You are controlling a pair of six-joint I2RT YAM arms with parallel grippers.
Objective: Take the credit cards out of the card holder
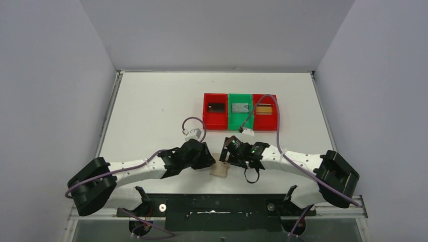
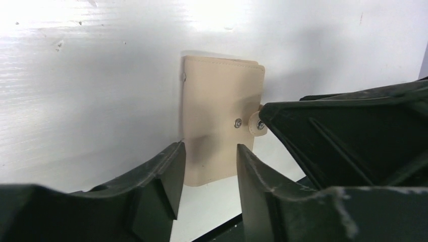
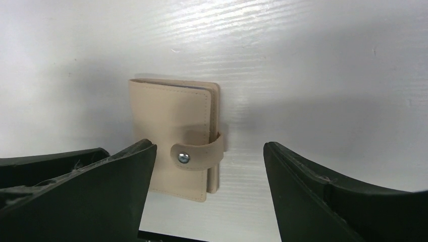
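Observation:
The tan card holder [image 1: 220, 171] lies flat and folded shut on the white table near the front edge, between my two grippers. My left gripper [image 1: 209, 162] is open, and the holder's near edge [image 2: 217, 111] sits in the gap between its fingers [image 2: 209, 148]. My right gripper [image 1: 228, 158] is open wide [image 3: 208, 146] with the holder [image 3: 169, 126] by its left finger. The closure tab [image 3: 199, 154] wraps over the holder's edge. In the left wrist view the tab's round end [image 2: 254, 124] is below the right gripper's fingertip [image 2: 272, 113]. Three credit cards lie in the trays: dark [image 1: 216, 107], grey [image 1: 240, 107] and tan-gold [image 1: 264, 108].
A red tray [image 1: 207, 118], a green tray [image 1: 240, 122] and a second red tray [image 1: 275, 118] stand side by side at the back centre. Purple cables loop over both arms. Grey walls close in the table on three sides.

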